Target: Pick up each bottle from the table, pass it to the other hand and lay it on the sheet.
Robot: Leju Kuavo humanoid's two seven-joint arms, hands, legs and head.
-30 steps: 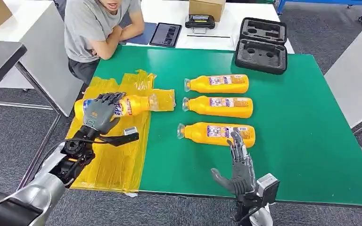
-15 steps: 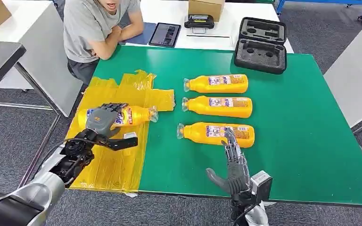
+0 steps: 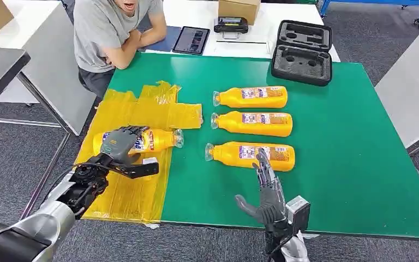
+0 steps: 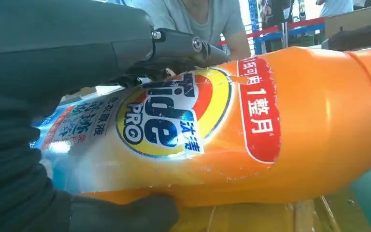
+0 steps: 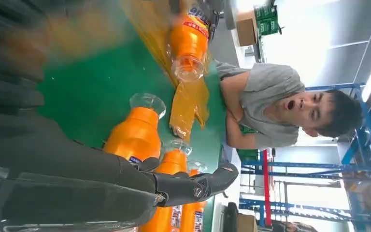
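Your left hand (image 3: pixel 121 144) has come down with the held bottle (image 3: pixel 153 140), which now lies on the yellow sheet (image 3: pixel 136 191), fingers wrapped around it. So this bottle is nearly delivered; you only need to release. Your right hand (image 3: pixel 267 191), fingers spread and empty, waits just beside the nearest table bottle (image 3: pixel 251 156).

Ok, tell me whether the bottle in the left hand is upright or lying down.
Lying down: the bottle rests sideways on the yellow sheet, left hand gripping it.
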